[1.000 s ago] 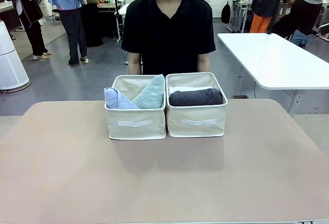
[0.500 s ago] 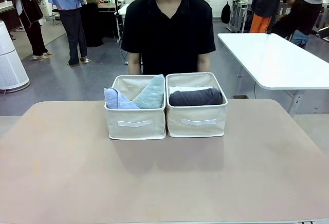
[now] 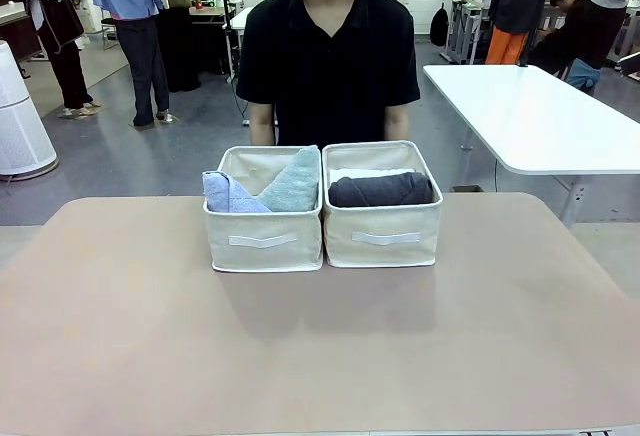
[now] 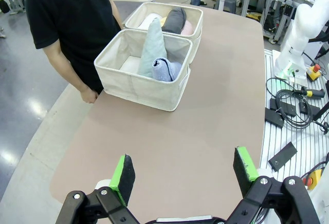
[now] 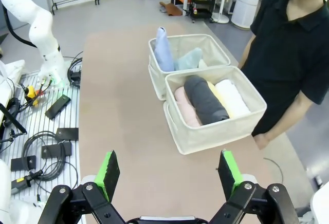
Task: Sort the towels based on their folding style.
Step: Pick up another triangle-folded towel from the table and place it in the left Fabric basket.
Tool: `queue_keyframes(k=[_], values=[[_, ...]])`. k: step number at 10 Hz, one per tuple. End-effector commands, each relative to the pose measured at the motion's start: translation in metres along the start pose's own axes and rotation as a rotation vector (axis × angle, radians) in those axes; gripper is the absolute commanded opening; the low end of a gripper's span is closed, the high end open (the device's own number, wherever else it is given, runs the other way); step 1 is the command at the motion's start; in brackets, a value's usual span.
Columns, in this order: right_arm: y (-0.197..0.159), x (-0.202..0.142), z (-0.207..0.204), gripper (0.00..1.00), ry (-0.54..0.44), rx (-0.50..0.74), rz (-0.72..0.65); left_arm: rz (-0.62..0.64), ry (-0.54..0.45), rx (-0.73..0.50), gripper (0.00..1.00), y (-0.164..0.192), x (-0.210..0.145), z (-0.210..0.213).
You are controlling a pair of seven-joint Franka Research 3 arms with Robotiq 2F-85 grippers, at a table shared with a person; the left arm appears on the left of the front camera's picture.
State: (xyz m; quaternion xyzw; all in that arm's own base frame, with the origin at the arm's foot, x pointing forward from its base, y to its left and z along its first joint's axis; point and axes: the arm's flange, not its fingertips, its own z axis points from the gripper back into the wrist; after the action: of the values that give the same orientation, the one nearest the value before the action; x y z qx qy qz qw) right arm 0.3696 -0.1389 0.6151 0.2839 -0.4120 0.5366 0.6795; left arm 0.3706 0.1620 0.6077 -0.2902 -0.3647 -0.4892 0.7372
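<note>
Two beige fabric bins stand side by side at the table's far middle. The left bin [image 3: 264, 241] holds two cone-folded towels: a light blue one [image 3: 228, 194] and a grey-green one [image 3: 293, 182]. The right bin [image 3: 384, 237] holds rolled towels: a dark grey roll [image 3: 381, 189], with a white one [image 5: 232, 97], a yellow one [image 5: 216, 93] and a pale pink one [image 5: 185, 110] beside it. My left gripper [image 4: 185, 171] is open, high above the table's near left end. My right gripper [image 5: 169, 175] is open too, well back from the bins.
A person in a black shirt [image 3: 328, 51] stands at the far edge behind the bins, both arms hanging at the sides. A white table [image 3: 530, 116] stands at the back right. Bare table top [image 3: 320, 346] stretches in front of the bins.
</note>
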Motion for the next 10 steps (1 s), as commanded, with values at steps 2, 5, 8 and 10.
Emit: queue_keyframes(k=[2,5,8,10], values=[[-0.0014,-0.0021,-0.0008,1.00,-0.020,0.010,0.019,-0.016,-0.017,-0.005,1.00,0.0000,0.0003,0.0012],[-0.0014,-0.0021,-0.0008,1.00,-0.020,0.010,0.019,-0.016,-0.017,-0.005,1.00,0.0000,0.0003,0.0012],[-0.0014,-0.0021,-0.0008,1.00,-0.020,0.010,0.019,-0.016,-0.017,-0.005,1.00,0.0000,0.0003,0.0012],[-0.0014,-0.0021,-0.0008,1.00,-0.020,0.010,0.019,-0.016,-0.017,-0.005,1.00,0.0000,0.0003,0.0012]])
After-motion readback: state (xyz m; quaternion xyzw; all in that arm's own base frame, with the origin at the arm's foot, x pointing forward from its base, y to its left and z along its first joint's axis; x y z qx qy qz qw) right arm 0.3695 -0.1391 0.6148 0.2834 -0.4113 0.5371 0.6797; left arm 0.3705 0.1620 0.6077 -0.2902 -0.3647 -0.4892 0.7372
